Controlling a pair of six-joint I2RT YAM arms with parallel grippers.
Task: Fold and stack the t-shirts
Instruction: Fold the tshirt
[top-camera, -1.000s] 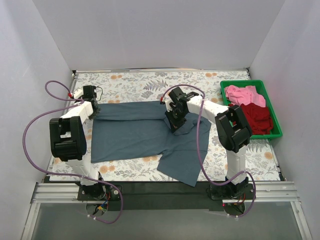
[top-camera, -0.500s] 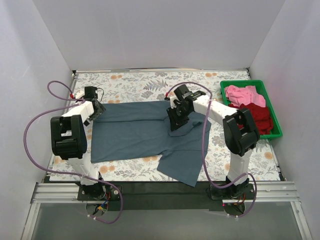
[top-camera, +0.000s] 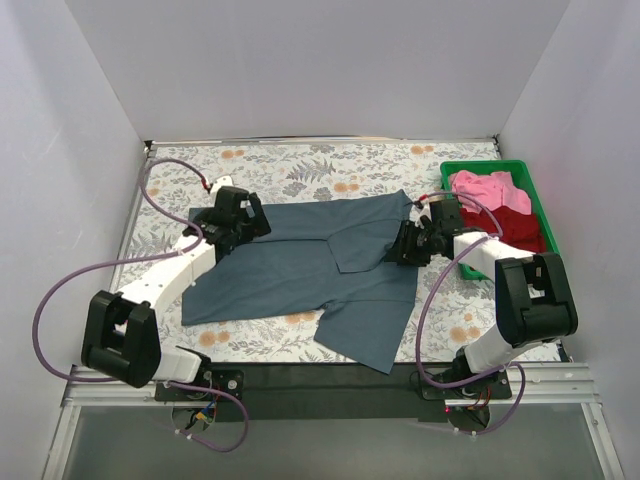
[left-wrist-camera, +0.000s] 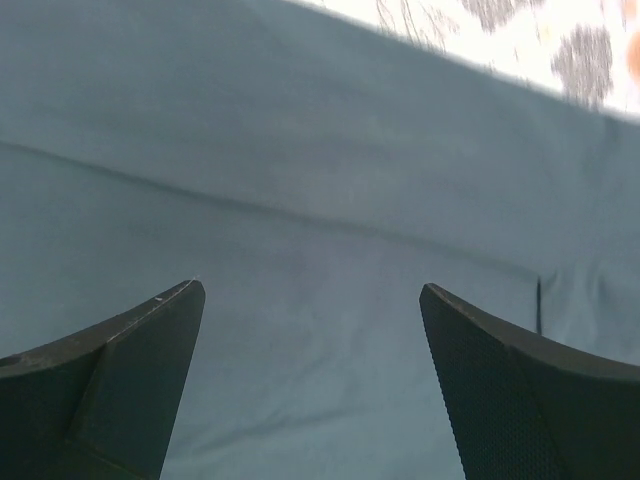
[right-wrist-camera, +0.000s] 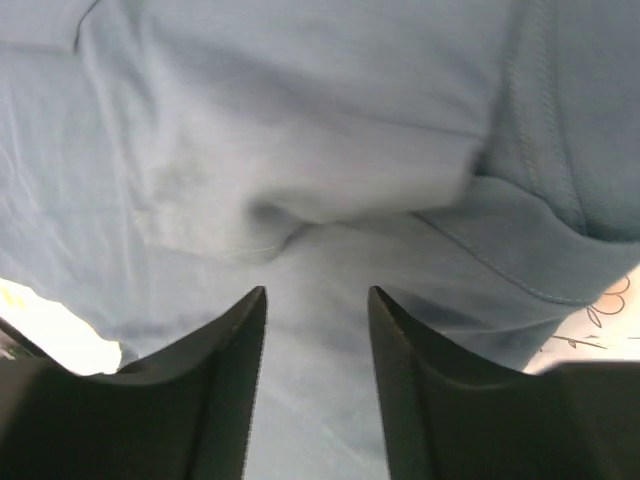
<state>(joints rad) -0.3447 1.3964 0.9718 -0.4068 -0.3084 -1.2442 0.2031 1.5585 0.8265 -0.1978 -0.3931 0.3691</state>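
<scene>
The slate blue-grey t-shirt (top-camera: 290, 270) lies spread on the floral table, with one flap folded over near its upper right and a sleeve hanging toward the front edge. My left gripper (top-camera: 258, 224) hovers over the shirt's upper left. It is open, and in the left wrist view only blue cloth (left-wrist-camera: 300, 150) shows between its fingers (left-wrist-camera: 310, 290). My right gripper (top-camera: 405, 245) sits at the shirt's right edge, open, with the cloth (right-wrist-camera: 300, 120) beneath it (right-wrist-camera: 317, 292) and nothing gripped. The pink t-shirt (top-camera: 488, 190) and the dark red t-shirt (top-camera: 515, 235) lie crumpled in the bin.
A green plastic bin (top-camera: 480, 165) stands at the right edge of the table, close to my right arm. White walls enclose the table on three sides. Purple cables loop from both arms over the table's left and front right.
Both grippers have opened and let go of the shirt. My left arm swung right from the table's left edge, my right arm moved right, and the shirt's upper edge now reaches farther right.
</scene>
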